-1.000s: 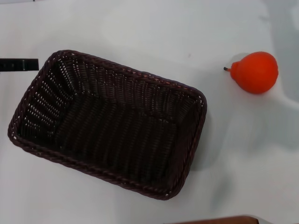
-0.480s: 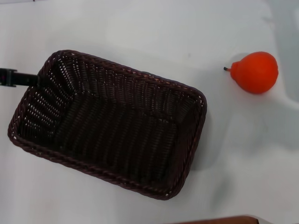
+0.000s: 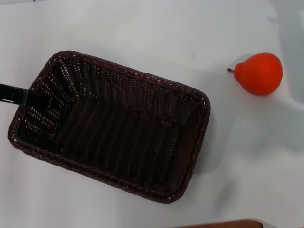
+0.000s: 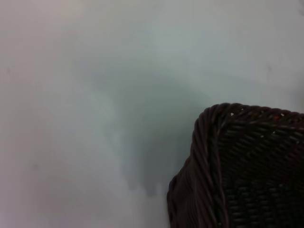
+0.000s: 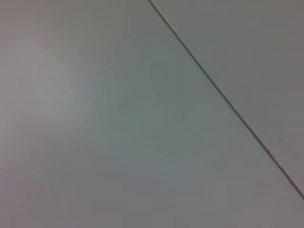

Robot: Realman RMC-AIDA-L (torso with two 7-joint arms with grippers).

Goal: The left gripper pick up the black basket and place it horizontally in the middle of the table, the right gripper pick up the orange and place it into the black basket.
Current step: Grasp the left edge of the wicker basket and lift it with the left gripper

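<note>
White table (image 3: 142, 28) holds the basket (image 3: 114, 126); left gripper (image 3: 19, 94) reaches its left rim, finger spread unclear. Orange (image 3: 259, 73) far right.

Dark woven wicker basket (image 3: 114, 128) with braided rim, glossy smooth orange (image 3: 259, 73) at upper right, smooth matt white table (image 3: 142, 28) beneath both.

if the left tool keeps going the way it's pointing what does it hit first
Probably the black basket: the left tool points across at its left short rim, already about touching it. Height over the rim is unclear.
</note>
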